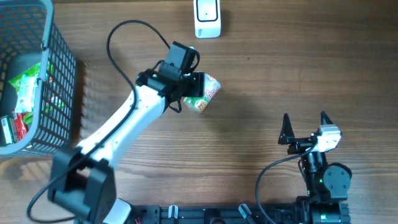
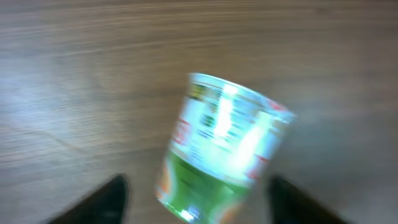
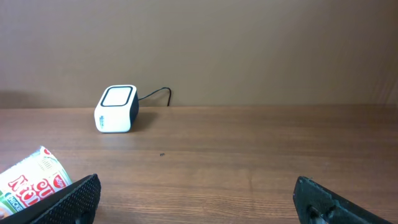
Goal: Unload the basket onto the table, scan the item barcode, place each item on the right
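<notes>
Left gripper [image 2: 198, 186]: jaws parted, one dark finger [image 2: 109, 199] on each side of the cup, with a strip of table showing in both gaps; it grips nothing.
Right gripper [image 1: 305, 118]: jaws at full spread and empty, at 4 o'clock on the table, well apart from the cup.
Cup noodle [image 1: 204, 94]: sits just toward 12 o'clock of the table's middle, at the left gripper's tip.
Cup pose: tilted over, wide rim toward 2 o'clock, narrow base toward the arm; whether it rests on the wood I cannot tell.
Cup look: white paper wall, green band near the base, red lettering, some orange. The left wrist view is smeared, so the fine print is unreadable.
Scanner [image 1: 207, 18]: small white box with a dark side at 12 o'clock by the far edge, black cable behind it.
Basket [image 1: 59, 93]: grey mesh at 9 o'clock, holding green packets and something red.
Table [image 1: 311, 56]: brown wood grain, matte.
Room: plain tan wall [image 3: 249, 50] straight behind the table edge.
</notes>
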